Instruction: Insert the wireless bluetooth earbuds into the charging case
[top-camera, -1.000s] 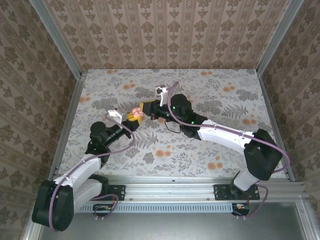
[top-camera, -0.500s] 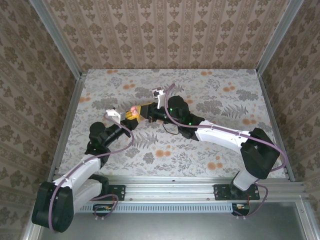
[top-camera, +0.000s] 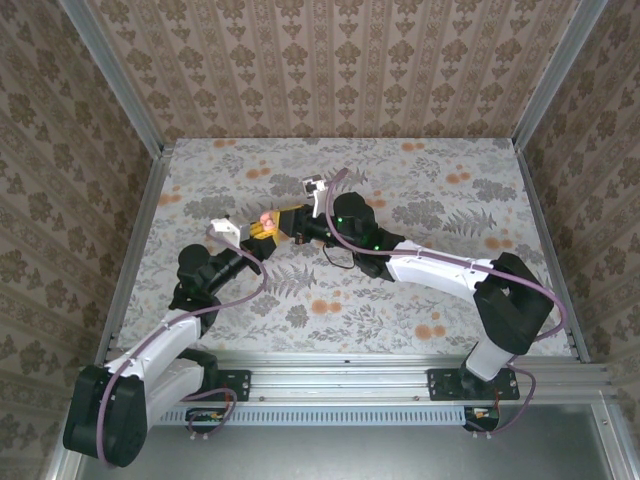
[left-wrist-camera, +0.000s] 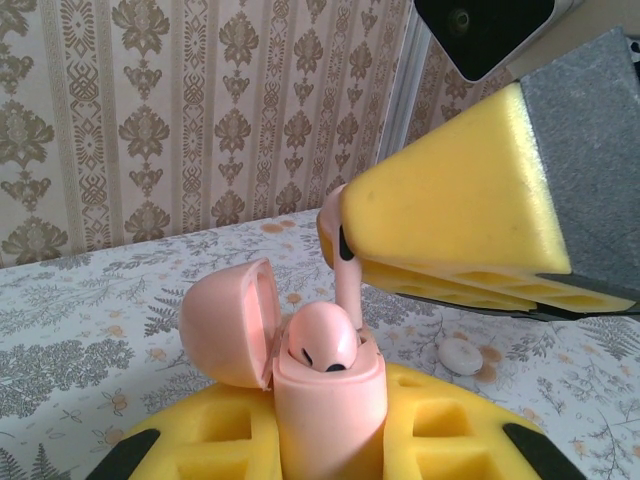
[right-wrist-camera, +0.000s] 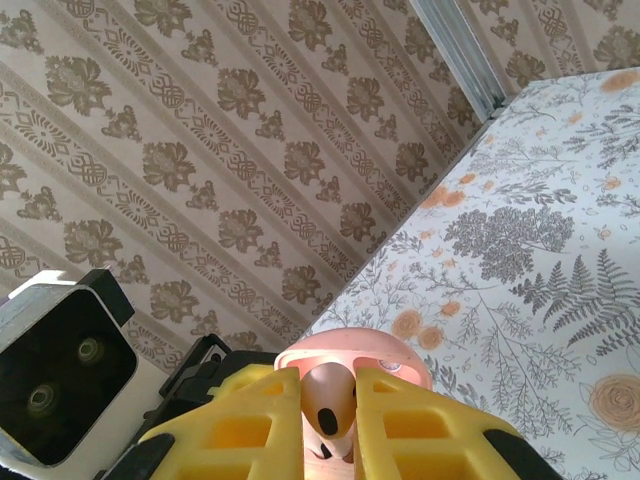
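Observation:
The salmon-pink charging case (left-wrist-camera: 325, 400) stands upright between the yellow foam fingers of my left gripper (left-wrist-camera: 325, 425), which is shut on it. Its lid (left-wrist-camera: 225, 320) hangs open to the left. One pink earbud (left-wrist-camera: 322, 340) sits in the case. My right gripper (right-wrist-camera: 328, 420) is shut on the second earbud (right-wrist-camera: 328, 400), whose stem (left-wrist-camera: 348, 285) reaches down into the case beside the first. In the top view the case (top-camera: 265, 217) sits left of centre, where the left gripper (top-camera: 255, 232) and the right gripper (top-camera: 285, 218) meet.
A small white oval piece (left-wrist-camera: 462, 355) lies on the flowered table (top-camera: 420, 300) just beyond the case. Patterned walls (top-camera: 330, 60) and aluminium posts close in the table on three sides. The right arm (top-camera: 440, 268) stretches across the table's middle.
The right gripper has moved left with its earbud and closed in on the case. The left gripper and case have barely moved.

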